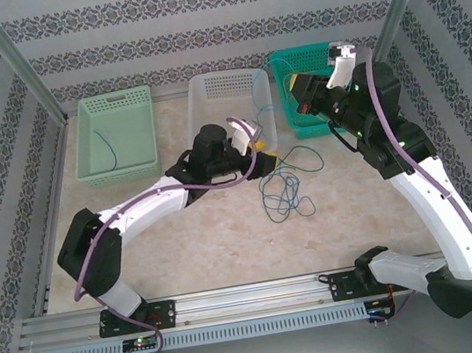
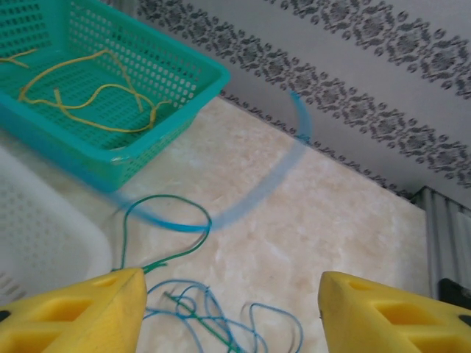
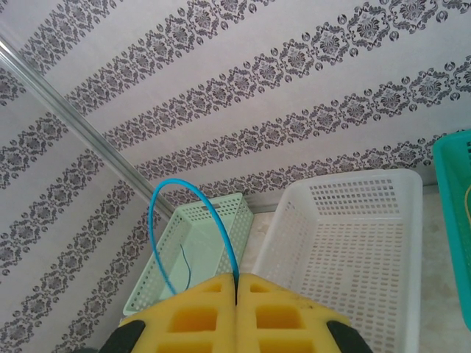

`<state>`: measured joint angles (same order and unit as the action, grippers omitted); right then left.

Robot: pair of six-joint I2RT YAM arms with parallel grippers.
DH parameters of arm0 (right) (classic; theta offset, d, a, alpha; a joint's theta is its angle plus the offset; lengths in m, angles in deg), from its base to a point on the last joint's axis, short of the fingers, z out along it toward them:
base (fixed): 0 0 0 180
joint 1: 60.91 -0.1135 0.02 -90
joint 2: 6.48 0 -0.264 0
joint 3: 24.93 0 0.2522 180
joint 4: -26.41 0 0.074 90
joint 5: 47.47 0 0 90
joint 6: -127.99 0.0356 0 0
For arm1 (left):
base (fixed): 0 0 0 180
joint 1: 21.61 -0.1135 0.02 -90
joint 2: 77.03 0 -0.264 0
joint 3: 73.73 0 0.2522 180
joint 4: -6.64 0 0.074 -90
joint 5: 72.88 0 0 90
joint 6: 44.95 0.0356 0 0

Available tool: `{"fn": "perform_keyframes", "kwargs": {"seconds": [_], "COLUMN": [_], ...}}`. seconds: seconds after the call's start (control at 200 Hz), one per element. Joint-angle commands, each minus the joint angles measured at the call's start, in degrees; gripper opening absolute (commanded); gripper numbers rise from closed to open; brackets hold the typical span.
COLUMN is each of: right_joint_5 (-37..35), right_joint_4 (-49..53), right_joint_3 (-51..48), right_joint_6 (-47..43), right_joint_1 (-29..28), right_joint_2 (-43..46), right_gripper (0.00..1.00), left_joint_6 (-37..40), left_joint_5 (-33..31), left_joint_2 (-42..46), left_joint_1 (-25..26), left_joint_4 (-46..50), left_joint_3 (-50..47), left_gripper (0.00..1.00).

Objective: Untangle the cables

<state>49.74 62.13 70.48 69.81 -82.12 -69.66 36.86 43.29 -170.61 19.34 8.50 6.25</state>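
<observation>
A loose tangle of blue and green cables lies on the table in front of the white basket. My left gripper hovers well above it, open, with nothing between its yellow fingers. The blue tangle and a green cable lie below it. My right gripper is raised beside the teal basket. Its jaws are shut on one blue cable, which arches up and away. That lifted cable looks blurred in the left wrist view. Yellow cables lie in the teal basket.
A light green basket stands at the back left with one thin dark cable inside. The white basket sits in the middle and the teal one at the back right. Patterned walls and metal posts enclose the table.
</observation>
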Motion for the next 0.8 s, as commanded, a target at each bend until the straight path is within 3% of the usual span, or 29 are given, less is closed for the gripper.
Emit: {"fn": "perform_keyframes", "kwargs": {"seconds": [0.0, 0.15, 0.35, 0.575, 0.794], "right_joint_5": [1.6, 3.71, 12.22, 16.86, 19.78], "right_joint_4": [-3.99, -9.16, -20.19, -26.93, -38.78], "right_joint_3": [-0.96, 0.9, 7.33, 18.26, 35.01], "right_joint_6": [2.27, 4.8, 13.19, 16.95, 35.22], "right_joint_1": [0.11, -1.64, -4.01, -8.23, -9.98], "right_joint_2": [-1.67, -8.45, -22.12, -37.73, -59.52], "right_gripper": [0.0, 0.0, 0.0, 0.0, 0.0], "left_joint_6": [2.81, 5.77, 4.58, 1.59, -7.84], "left_joint_5": [-7.55, -17.26, -35.56, -42.54, -44.95], "left_joint_2": [7.09, 16.58, 33.04, 41.66, 46.21], "left_joint_1": [0.5, 0.05, -4.03, -14.02, -22.39], "left_joint_4": [0.88, 4.95, 7.24, 20.46, 28.74], "left_joint_3": [-3.33, -9.23, -18.83, -15.15, -14.41], "left_gripper": [0.67, 0.71, 0.88, 0.93, 0.96]}}
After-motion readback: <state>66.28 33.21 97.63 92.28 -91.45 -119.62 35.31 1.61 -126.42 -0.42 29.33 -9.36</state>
